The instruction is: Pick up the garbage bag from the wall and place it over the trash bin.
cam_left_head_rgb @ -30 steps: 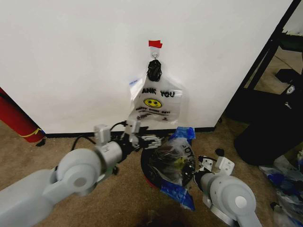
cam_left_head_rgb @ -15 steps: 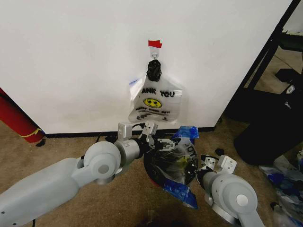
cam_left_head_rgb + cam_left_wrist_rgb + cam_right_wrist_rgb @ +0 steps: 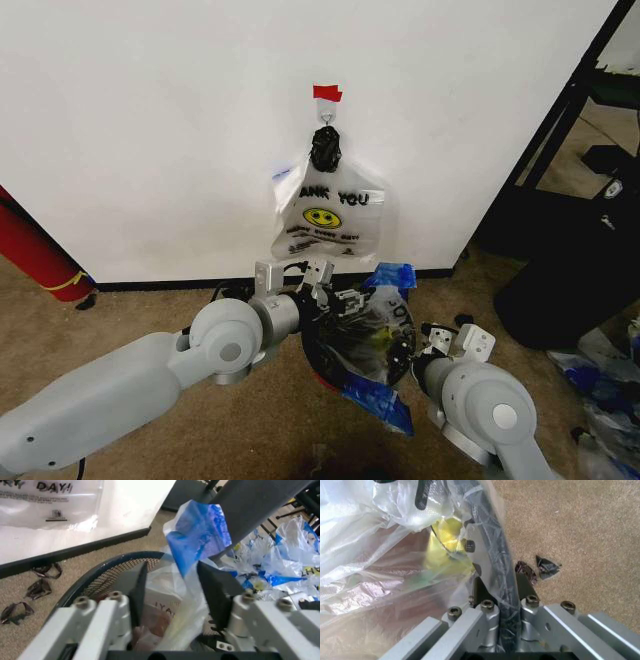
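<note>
Jaws on the left arm are closing, with a soft fold of the garbage bag (image 3: 187,603) between them. Nothing is pinched there yet. These left jaws are seen at about 11 o'clock on the trash bin (image 3: 309,352), on the side next to the wall (image 3: 150,120).

The right jaws are closed tight on the bin's rim (image 3: 496,555) at about 4 o'clock. See-through bag plastic is draped over the rim there, so bag and rim are likely held together.

The garbage bag is already spread over the top of the bin. A blue patch (image 3: 200,536) is sticking up at 1 o'clock, and another blue corner is hanging down at 5 o'clock. A different bag, the smiley bag (image 3: 325,215), is left hanging on the wall.

The garbage bag is thought to be very light, thin and floppy. It can be crushed with no harm, but it may be torn if it is pulled hard over the rim. It also looks slippery, so a single layer could slide out. A bunched fold near the bag's edge is best taken, right beside the rim, and pulled down gently. The bin looks light too and could be tipped, so it is helped by the right jaws' hold.
</note>
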`<state>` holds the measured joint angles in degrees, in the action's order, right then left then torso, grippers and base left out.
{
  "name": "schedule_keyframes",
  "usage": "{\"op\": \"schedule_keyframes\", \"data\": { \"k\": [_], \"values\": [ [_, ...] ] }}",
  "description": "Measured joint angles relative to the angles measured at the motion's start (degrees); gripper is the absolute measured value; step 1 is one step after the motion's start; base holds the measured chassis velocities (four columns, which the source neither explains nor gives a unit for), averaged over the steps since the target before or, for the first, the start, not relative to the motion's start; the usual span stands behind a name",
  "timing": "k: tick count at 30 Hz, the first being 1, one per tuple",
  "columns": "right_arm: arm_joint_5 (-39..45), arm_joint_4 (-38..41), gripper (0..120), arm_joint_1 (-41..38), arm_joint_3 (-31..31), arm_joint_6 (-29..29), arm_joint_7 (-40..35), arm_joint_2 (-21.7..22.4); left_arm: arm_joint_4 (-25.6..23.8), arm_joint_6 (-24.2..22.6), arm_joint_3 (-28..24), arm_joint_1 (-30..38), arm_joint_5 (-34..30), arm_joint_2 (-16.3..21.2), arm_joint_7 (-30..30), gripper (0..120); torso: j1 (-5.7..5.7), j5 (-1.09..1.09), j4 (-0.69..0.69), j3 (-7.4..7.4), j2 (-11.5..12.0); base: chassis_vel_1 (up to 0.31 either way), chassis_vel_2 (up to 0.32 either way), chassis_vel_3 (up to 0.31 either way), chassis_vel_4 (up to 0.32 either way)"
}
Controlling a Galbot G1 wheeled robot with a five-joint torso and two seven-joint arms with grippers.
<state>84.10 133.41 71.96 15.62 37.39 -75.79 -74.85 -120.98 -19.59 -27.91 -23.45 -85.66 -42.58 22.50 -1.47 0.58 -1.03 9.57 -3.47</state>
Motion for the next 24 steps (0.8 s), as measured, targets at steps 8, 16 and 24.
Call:
{"op": "schedule_keyframes", "data": {
  "k": [8, 16, 24],
  "values": [
    [-0.2, -0.17, 0, -0.05, -0.41, -0.02, 0.01, -0.02, 1.29, 0.38, 0.01, 0.06, 0.11, -1.25, 0.1, 9, 0.0, 0.0, -0.01, 0.0, -0.01, 0.0, 0.0, 0.0, 0.0],
    [-0.19, -0.68, 0, -0.39, -0.56, 0.06, 0.14, -0.06, 2.64, 0.67, 0.58, 1.22, -0.02, -1.36, 0.49, 0, 0.0, 0.0, -0.01, 0.0, -0.01, 0.0, 0.0, 0.0, 0.0],
    [-1.54, -1.14, 0, -0.55, -1.24, 0.6, 1.12, -0.27, 6.34, 0.2, 0.56, 2.07, -0.63, -2.22, 4.75, 0, 0.0, 0.0, -0.01, 0.0, -0.01, 0.0, 0.0, 0.0, 0.0]
  ]
}}
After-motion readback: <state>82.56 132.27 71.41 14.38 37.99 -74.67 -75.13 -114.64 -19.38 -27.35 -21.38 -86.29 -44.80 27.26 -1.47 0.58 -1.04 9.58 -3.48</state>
